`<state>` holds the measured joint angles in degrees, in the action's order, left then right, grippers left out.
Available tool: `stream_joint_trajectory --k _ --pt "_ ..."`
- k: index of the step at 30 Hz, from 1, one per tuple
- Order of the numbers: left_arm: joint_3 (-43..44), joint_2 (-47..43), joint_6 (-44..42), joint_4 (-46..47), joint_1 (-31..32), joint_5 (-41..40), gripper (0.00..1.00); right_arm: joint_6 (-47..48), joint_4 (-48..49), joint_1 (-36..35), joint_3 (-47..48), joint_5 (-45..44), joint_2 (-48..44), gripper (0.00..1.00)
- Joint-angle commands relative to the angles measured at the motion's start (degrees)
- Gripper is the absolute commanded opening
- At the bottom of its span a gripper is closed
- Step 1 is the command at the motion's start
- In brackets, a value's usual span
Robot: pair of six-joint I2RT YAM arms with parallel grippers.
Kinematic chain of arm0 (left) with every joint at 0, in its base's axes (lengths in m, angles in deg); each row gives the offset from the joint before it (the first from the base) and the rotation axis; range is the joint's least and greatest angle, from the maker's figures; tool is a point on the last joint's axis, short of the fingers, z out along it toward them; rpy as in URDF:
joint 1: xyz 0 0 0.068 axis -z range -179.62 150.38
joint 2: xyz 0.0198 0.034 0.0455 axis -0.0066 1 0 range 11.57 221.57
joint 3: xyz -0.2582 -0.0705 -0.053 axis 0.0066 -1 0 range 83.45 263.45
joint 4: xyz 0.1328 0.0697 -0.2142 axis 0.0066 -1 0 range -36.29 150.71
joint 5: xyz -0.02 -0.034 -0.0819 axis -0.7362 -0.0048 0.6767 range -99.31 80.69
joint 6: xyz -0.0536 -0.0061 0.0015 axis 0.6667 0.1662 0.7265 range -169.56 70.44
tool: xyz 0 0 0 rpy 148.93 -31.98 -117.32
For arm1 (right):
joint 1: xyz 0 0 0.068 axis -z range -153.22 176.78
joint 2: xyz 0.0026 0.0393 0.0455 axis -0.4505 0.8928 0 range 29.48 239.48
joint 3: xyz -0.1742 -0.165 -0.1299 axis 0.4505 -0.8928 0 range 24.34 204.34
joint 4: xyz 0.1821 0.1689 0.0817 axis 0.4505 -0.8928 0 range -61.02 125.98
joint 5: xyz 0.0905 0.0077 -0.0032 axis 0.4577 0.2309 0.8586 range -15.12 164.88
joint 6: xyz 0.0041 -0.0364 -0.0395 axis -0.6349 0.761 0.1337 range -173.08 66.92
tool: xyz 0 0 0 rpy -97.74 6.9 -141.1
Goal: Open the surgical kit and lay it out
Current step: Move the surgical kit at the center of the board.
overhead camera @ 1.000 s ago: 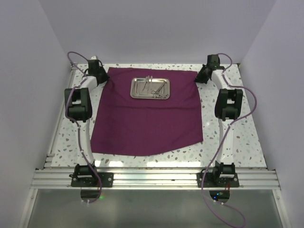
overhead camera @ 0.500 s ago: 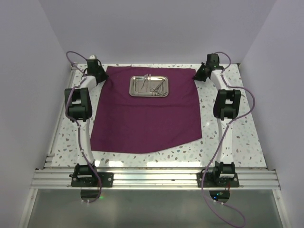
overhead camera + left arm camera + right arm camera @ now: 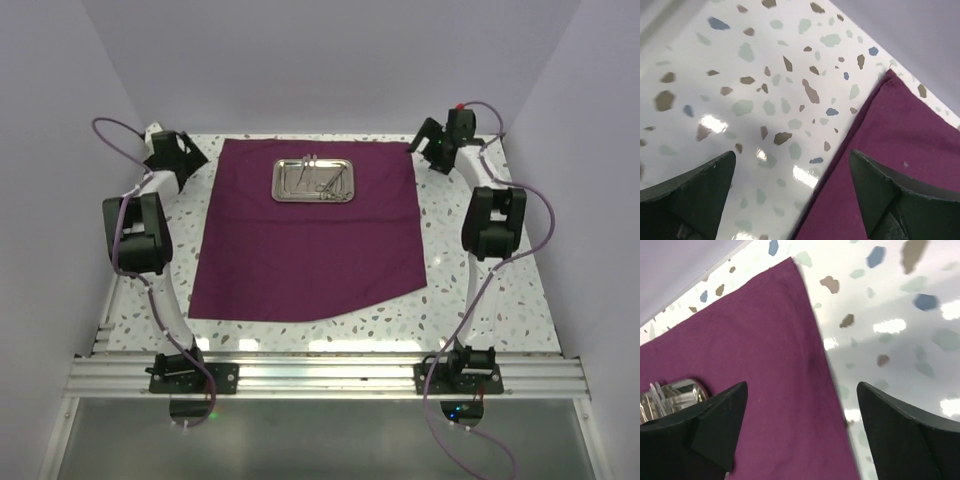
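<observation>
The surgical kit lay at the middle of the table (image 3: 480,290). Its purple cloth (image 3: 310,250) was spread flat, and the steel tray (image 3: 343,182) sat on the cloth toward 12 o'clock with thin silver instruments (image 3: 320,184) piled inside.

The left gripper (image 3: 790,167) hung at 11 o'clock just left of the cloth's far left corner. Its jaws were wide apart and held nothing, both fingers above bare table. The right gripper (image 3: 801,392) hung at 1 o'clock over the far right edge, also spread and empty.

The cloth looked soft, light and limp. It would likely be best pinched at a corner or hem, and a pull on it would probably drag the tray along. The tray seemed stiff and slippery, so its raised rim looked like the safest hold. The instruments appeared slim, tangled and low-lying, so each would likely need a pinch across its shaft, one at a time.
</observation>
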<state>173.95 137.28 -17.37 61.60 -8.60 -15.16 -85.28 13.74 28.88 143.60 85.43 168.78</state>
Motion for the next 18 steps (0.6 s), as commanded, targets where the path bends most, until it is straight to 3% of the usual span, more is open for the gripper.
stream_joint_trajectory --k 1,4,7,8,9,10,14,18 --pt "-4.6 -13.4 0.0 6.6 0.3 -4.4 0.99 4.8 0.9 0.9 -4.9 -7.9 -12.8 0.98" --pt "-9.4 -22.8 -0.6 6.6 1.7 -5.3 0.99 6.4 -0.5 0.9 -9.3 -10.2 -21.0 0.99" --pt "-18.3 -33.3 -0.9 7.1 3.9 -5.0 0.95 6.4 1.1 -0.5 -22.0 -7.9 -30.9 0.71" --pt "-20.7 -35.1 -0.5 7.5 4.7 -4.7 0.93 6.7 1.3 -3.1 -24.8 -7.7 -33.5 0.29" --pt "-23.2 -36.9 -0.1 8.9 5.4 -3.9 0.91 6.7 1.6 -4.8 -27.7 -8.0 -35.7 0.11" --pt "-28.6 -40.2 0.8 9.6 7.2 -3.9 0.85 6.3 1.7 -6.6 -30.7 -8.7 -37.6 0.0" --pt "-39.5 -44.1 2.4 14.7 14.4 -3.0 0.64 4.9 4.1 -18.9 -47.3 -11.8 -46.4 0.0" --pt "-41.1 -40.3 0.5 15.6 23.3 -1.7 0.58 1.8 6.5 -25.7 -58.3 -12.4 -50.2 0.0"
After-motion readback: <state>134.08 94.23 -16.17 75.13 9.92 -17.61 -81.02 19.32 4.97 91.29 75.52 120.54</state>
